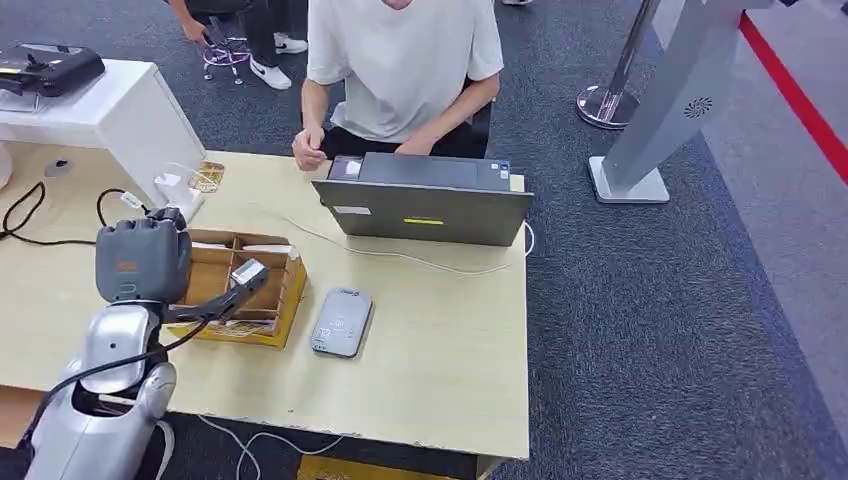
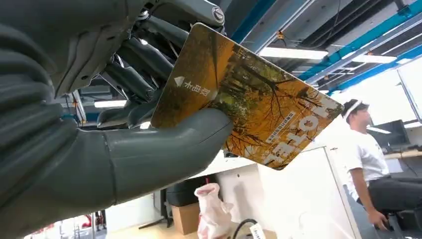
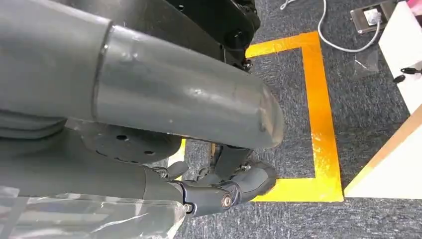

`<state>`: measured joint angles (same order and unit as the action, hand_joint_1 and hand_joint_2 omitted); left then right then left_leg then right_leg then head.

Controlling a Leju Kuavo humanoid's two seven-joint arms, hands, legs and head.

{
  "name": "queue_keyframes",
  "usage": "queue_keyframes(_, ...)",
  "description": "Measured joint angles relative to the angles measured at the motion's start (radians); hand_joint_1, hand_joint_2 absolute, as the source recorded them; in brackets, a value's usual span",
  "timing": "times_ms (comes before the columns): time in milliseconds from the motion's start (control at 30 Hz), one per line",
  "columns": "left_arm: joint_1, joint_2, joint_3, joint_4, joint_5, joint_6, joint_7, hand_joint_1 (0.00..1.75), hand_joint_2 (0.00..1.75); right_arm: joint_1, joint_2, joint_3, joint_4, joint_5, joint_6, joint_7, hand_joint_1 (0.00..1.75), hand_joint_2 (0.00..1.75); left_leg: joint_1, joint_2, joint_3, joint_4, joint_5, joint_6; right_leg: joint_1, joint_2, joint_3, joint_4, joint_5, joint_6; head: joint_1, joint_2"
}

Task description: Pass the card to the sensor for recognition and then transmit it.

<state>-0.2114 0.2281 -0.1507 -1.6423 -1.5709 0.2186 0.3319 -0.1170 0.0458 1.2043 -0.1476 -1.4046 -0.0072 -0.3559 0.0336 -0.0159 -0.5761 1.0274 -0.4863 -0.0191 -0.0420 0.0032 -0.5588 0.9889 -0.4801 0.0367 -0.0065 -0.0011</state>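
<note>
Item: card [image 2: 249, 107], held in my left robot hand [image 1: 143, 260] above the near left part of the surface [image 1: 430, 340].

My left robot hand pinches the card between thumb [image 2: 164, 149] and darker fingers [image 2: 134, 69]; the card's face is an orange autumn-tree print with white lettering. From the head view the card [image 1: 247, 272] is hidden by my left hand, at the left of the cardboard box [image 1: 245, 290], which has open compartments and lies on the surface just left of the grey sensor [image 1: 342, 321]. The sensor lies flat, apart from the card. Beyond it, at the far edge, stands a dark laptop [image 1: 425, 200], with a person in a white shirt [image 1: 400, 60] seated behind it. My right robot hand [image 3: 219, 191] hangs over grey carpet with yellow floor tape [image 3: 321, 124], fingers curled in, holding nothing.
</note>
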Motion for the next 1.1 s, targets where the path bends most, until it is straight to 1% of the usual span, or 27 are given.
queue_keyframes(67, 0.000, -0.003, 0.000, -0.002, 0.000, 0.000, 0.000, 1.75, 1.75, 0.000, 0.000, 0.000, 0.000, 0.000, 0.000, 0.000, 0.00, 0.00, 0.000, 0.000, 0.000, 0.000, 0.000, 0.000, 0.000, 0.000, 0.000, 0.000, 0.000, 0.000, 0.000, 0.000)
queue_keyframes(100, 0.000, -0.006, 0.000, -0.002, 0.000, 0.003, -0.009, 1.75, 1.75, 0.000, 0.000, 0.000, 0.001, -0.002, 0.000, 0.000, 0.00, 0.00, 0.000, 0.000, 0.000, 0.000, 0.000, 0.000, 0.000, 0.000, 0.000, 0.000, 0.000, 0.000, 0.000, 0.000)
queue_keyframes(233, 0.017, -0.038, -0.007, -0.015, -0.002, 0.018, -0.071, 1.75, 1.75, 0.002, 0.000, 0.000, 0.003, -0.013, -0.005, -0.002, 0.00, 0.00, 0.000, 0.000, 0.000, 0.000, 0.000, 0.000, 0.000, 0.000, 0.000, 0.000, 0.000, 0.000, 0.000, 0.000)
queue_keyframes(400, 0.042, -0.073, -0.083, -0.015, -0.002, 0.018, -0.075, 1.75, 1.75, 0.003, 0.000, 0.000, 0.004, -0.021, -0.006, -0.007, 0.00, 0.00, 0.000, 0.000, 0.000, 0.000, 0.000, 0.000, 0.000, 0.000, 0.000, -0.001, 0.000, 0.000, 0.000, 0.000)
queue_keyframes(467, 0.048, -0.087, -0.101, -0.006, -0.002, 0.018, -0.084, 1.75, 1.75, 0.003, 0.000, 0.000, 0.004, -0.024, -0.006, -0.008, 0.00, 0.00, 0.000, 0.000, 0.000, 0.000, 0.000, 0.000, 0.000, 0.000, 0.000, 0.000, 0.000, 0.000, 0.000, 0.000)
queue_keyframes(600, 0.053, -0.111, -0.117, 0.028, -0.002, 0.018, -0.116, 1.75, 1.75, 0.004, 0.000, 0.000, 0.004, -0.030, -0.008, -0.007, 0.00, 0.00, 0.000, 0.000, 0.000, 0.000, 0.000, 0.000, 0.000, 0.000, 0.000, 0.000, 0.000, 0.000, 0.000, 0.000)
queue_keyframes(667, 0.053, -0.121, -0.124, 0.050, -0.002, 0.018, -0.122, 1.75, 1.75, 0.004, 0.000, 0.000, 0.004, -0.033, -0.008, -0.007, 0.00, 0.00, 0.000, 0.000, 0.000, 0.000, 0.000, 0.000, 0.000, 0.000, 0.000, 0.000, 0.000, 0.000, 0.000, 0.000)
queue_keyframes(733, 0.052, -0.127, -0.135, 0.069, -0.002, 0.014, -0.112, 1.75, 1.75, 0.005, 0.000, 0.000, 0.004, -0.035, -0.009, -0.007, 0.00, 0.00, 0.000, 0.000, 0.000, 0.000, 0.000, 0.000, 0.000, 0.000, 0.000, 0.000, 0.000, 0.000, 0.000, 0.000)
queue_keyframes(833, 0.052, -0.129, -0.156, 0.107, -0.002, -0.021, -0.080, 1.75, 1.75, 0.006, 0.000, 0.000, 0.004, -0.040, -0.009, -0.004, 0.00, 0.00, 0.000, 0.000, 0.000, 0.000, 0.000, 0.000, 0.000, 0.000, 0.000, 0.000, 0.000, 0.000, 0.000, 0.000)
queue_keyframes(900, 0.049, -0.135, -0.158, 0.139, -0.001, -0.043, -0.069, 1.75, 1.75, 0.007, 0.000, 0.000, 0.004, -0.042, -0.008, -0.003, 0.00, 0.00, 0.000, 0.000, 0.000, 0.000, 0.000, 0.000, 0.000, 0.000, 0.000, 0.000, 0.000, 0.000, 0.000, 0.000)
queue_keyframes(1000, 0.047, -0.143, -0.158, 0.195, -0.001, -0.054, -0.072, 1.75, 1.75, 0.007, 0.000, 0.000, 0.004, -0.047, -0.007, -0.002, 0.00, 0.00, 0.000, 0.000, 0.000, 0.000, 0.000, 0.000, 0.000, 0.000, 0.000, 0.000, 0.000, 0.000, 0.000, 0.000)
queue_keyframes(1100, 0.049, -0.153, -0.147, 0.244, -0.001, -0.054, -0.101, 1.75, 1.75, 0.008, 0.000, 0.000, 0.004, -0.051, -0.008, -0.001, 0.00, 0.00, 0.000, 0.000, 0.000, 0.000, 0.000, 0.000, 0.000, 0.000, 0.000, 0.000, 0.000, 0.000, 0.000, 0.000)
